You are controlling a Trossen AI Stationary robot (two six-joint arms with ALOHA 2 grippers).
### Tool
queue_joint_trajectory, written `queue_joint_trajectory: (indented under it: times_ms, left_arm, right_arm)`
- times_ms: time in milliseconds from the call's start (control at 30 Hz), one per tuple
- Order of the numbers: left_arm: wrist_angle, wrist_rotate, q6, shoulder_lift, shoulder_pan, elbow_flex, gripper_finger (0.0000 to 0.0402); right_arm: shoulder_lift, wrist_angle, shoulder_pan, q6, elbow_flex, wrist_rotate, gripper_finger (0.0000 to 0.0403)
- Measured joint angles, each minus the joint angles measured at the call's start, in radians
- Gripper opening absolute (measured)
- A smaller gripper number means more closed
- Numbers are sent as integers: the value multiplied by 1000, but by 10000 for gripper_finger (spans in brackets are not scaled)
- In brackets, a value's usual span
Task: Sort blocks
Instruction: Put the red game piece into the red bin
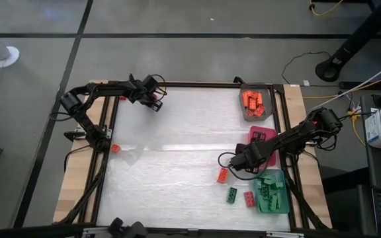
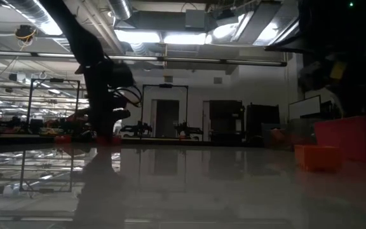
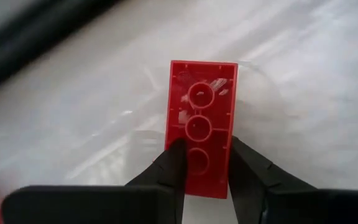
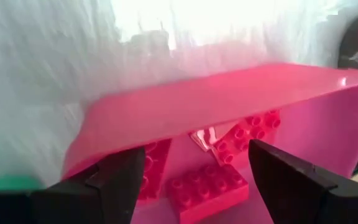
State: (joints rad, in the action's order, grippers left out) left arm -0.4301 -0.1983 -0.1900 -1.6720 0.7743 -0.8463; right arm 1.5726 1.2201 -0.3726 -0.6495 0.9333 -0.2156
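Sorting by colour, entries as follows.

Left claw (image 3: 204,171): clenched on a red block (image 3: 201,127) at the far left corner of the desk (image 1: 177,132), fingers pinching its long sides. The block lies underside up, tube sockets showing, apparently gripped for carrying to the matching tray.

Right claw (image 4: 191,180): released, fingers wide, poised over the pink tray (image 4: 229,106). Red blocks (image 4: 207,186) lie inside, so this tray is judged the red bin.

Grey tray (image 1: 253,104): far right; holds orange blocks (image 1: 252,100).

Teal tray (image 1: 273,192): near right; holds green blocks (image 1: 268,192).

Unsorted strays: an orange block (image 1: 115,148) by the left frame; an orange block (image 1: 223,175), a green block (image 1: 232,194) and a red block (image 1: 249,199) loose on the desk near the teal tray, awaiting pickup.
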Motion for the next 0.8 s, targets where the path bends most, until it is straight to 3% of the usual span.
queue_joint_trajectory:
  times_ms: [433, 800]
  left_arm:
    - [-5, 575, -74, 79, -123, 6, 79]
    - [48, 748, -109, 79, -288, 6, 82]
  right_arm:
    - [0, -88, 0, 5, 73, -50, 285]
    - [0, 39, -1, 3, 241, 0, 285]
